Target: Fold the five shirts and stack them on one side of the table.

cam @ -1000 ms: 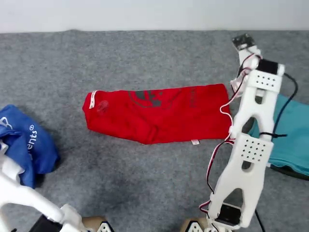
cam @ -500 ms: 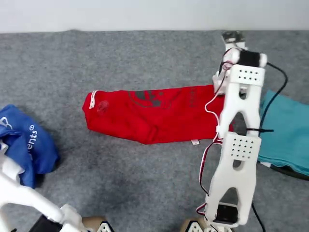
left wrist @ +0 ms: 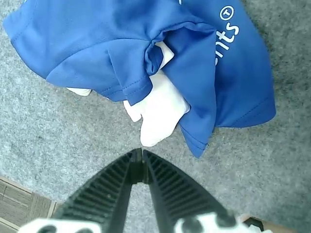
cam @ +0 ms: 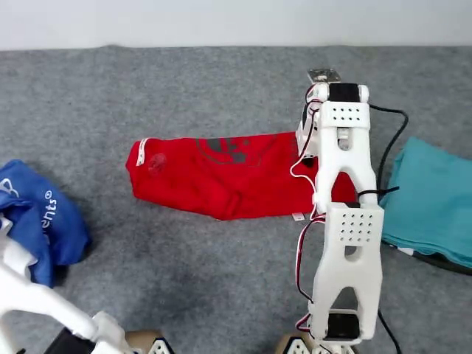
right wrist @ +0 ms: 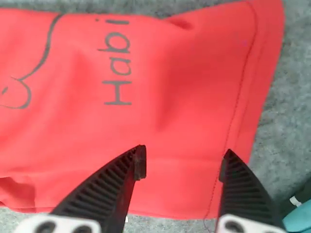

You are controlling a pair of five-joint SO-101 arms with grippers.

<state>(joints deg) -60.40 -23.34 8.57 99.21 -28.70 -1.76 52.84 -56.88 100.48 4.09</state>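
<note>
Grey table (cam: 221, 88), five shirts on it.
Folded red shirt (cam: 221, 177) lies mid-table, bunched blue shirt (cam: 37, 217) at one end, teal shirt (cam: 435, 206) at the other.

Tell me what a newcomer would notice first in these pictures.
The red shirt lies as a long strip across the middle of the grey table, with the right tool open above its end nearest the teal shirt. At the left edge of the high view sits a crumpled blue shirt, the left tool shut just beside it.
</note>
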